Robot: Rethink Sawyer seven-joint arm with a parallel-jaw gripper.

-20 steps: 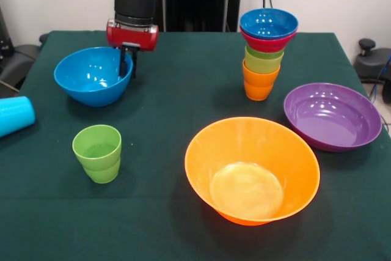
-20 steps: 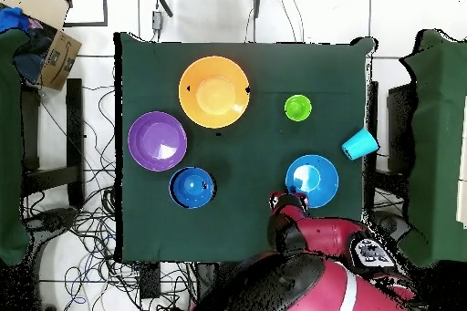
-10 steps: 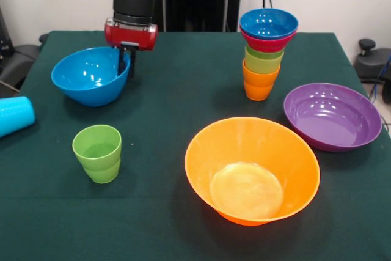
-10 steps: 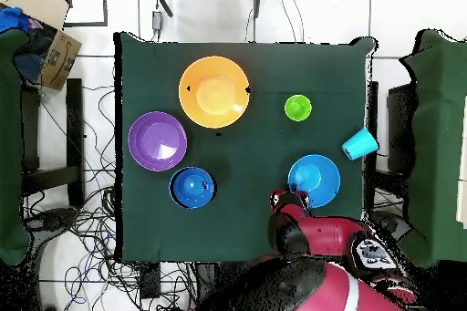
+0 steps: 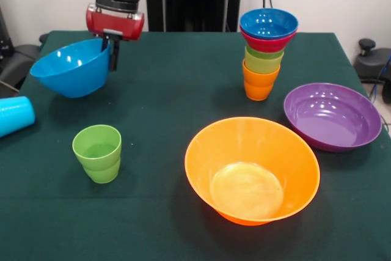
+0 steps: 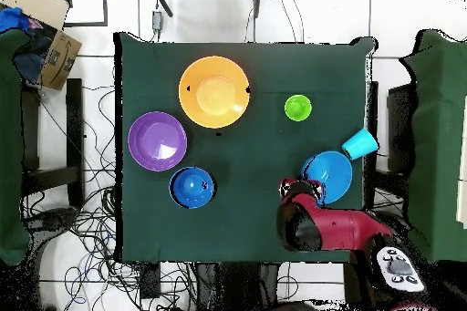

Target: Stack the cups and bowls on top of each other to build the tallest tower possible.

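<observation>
My gripper [image 5: 112,54] is shut on the right rim of a blue bowl [image 5: 67,74], which hangs tilted above the table's left side; from above the gripper [image 6: 308,186] sits at the edge of this bowl [image 6: 332,175]. The tower [image 5: 264,59] stands at the far right: an orange cup lowest, green cups, a red bowl, and a second blue bowl [image 5: 269,22] on top. Seen from overhead, the tower [image 6: 192,187] shows only its blue top. A green stepped cup [image 5: 98,153] stands alone at the near left. At the left edge a light blue cup [image 5: 13,114] lies on its side.
A large orange bowl [image 5: 293,151] sits near the front centre, with a shallow purple bowl [image 5: 360,111] to its right. In the overhead view the orange bowl [image 6: 214,91], purple bowl [image 6: 157,140], green cup [image 6: 297,108] and light blue cup [image 6: 360,144] are spread across the green cloth.
The gripper has lifted the blue bowl off the table and carried it up and to the left in the front view; the bowl now tilts. Everything else stayed put.
</observation>
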